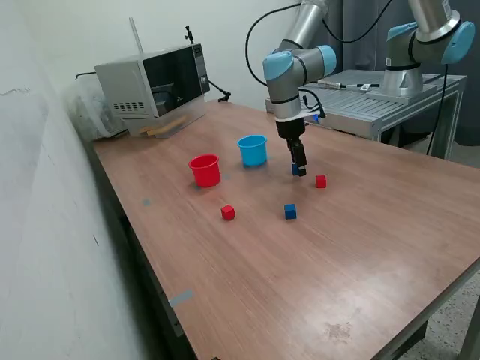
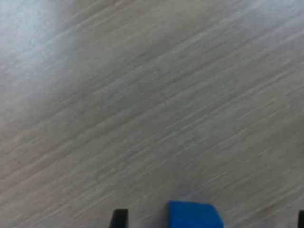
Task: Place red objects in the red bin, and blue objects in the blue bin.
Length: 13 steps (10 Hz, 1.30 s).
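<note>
Low over the wooden table (image 1: pixel 360 247), the gripper (image 1: pixel 298 169) stands with its fingers apart around a dark blue cube (image 2: pixel 194 214), not touching it, near the light blue cup (image 1: pixel 253 150). The cube sits nearer one finger (image 2: pixel 119 217), so closing may shove or twist it. A weak, off-centre grasp could then drop it short of the cup.

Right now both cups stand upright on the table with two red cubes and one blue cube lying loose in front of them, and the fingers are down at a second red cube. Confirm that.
Not quite: the cube at the fingers is blue, not red, as the wrist view shows. The rest holds: the red cup and blue cup stand upright on the table.
</note>
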Available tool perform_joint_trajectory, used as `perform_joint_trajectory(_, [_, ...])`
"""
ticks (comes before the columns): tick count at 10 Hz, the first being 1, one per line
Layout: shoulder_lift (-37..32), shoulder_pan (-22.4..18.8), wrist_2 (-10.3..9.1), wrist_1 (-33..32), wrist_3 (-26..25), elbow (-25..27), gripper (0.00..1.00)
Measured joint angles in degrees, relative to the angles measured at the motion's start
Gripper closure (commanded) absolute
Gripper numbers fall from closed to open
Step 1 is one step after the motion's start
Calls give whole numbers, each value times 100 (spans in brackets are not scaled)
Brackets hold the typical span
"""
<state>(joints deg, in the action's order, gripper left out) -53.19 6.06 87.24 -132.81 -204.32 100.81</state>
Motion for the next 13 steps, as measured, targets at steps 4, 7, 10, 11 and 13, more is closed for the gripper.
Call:
perform_joint_trajectory(4, [62, 56, 75, -6, 58, -44, 100])
perform_joint_trajectory(7, [61, 93, 175, 4, 70, -74, 100])
perform_joint_trajectory(10, [-13, 122, 417, 4, 193, -138, 100])
perform_joint_trajectory(11, [-79, 143, 525, 5, 312, -179, 100])
perform_joint_trajectory(13, [-303, 224, 705, 11, 552, -241, 100])
